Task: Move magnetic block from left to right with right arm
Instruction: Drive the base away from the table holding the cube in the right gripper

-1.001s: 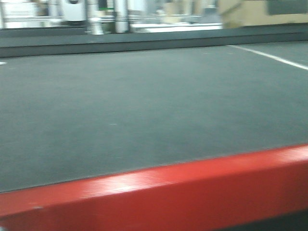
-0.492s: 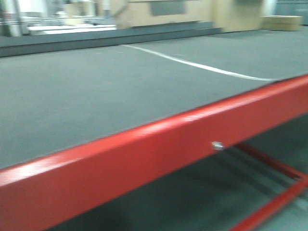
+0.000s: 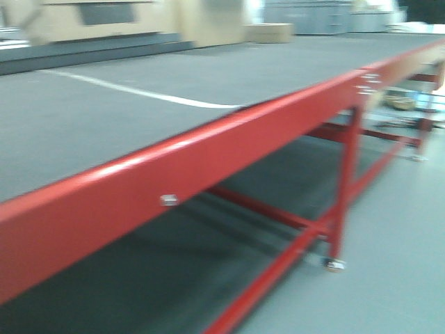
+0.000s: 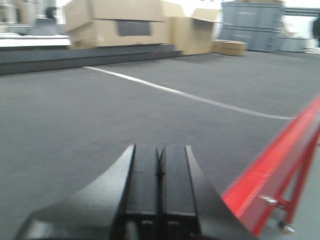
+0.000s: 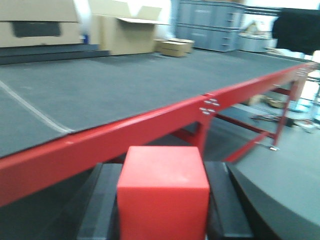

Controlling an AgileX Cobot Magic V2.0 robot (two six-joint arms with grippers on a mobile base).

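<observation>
The magnetic block (image 5: 163, 192), a plain red cube, fills the bottom of the right wrist view. My right gripper (image 5: 163, 172) is shut on it, one black finger pressed against each side face. It hangs in front of the red table edge (image 5: 125, 132), off the grey surface. In the left wrist view my left gripper (image 4: 160, 155) is shut with its two black fingers together and nothing between them, held over the grey table top (image 4: 75, 120). The front view shows no gripper and no block.
A long table with a grey mat (image 3: 104, 104), white line (image 3: 139, 92) and red frame (image 3: 208, 149) runs away to the right on red legs (image 3: 344, 195). Brown cardboard boxes (image 4: 117, 22) and grey crates (image 5: 210, 25) stand at its back.
The front view has swung to the right: the table surface slid left and the legs and the floor at the table's right have come into sight.
</observation>
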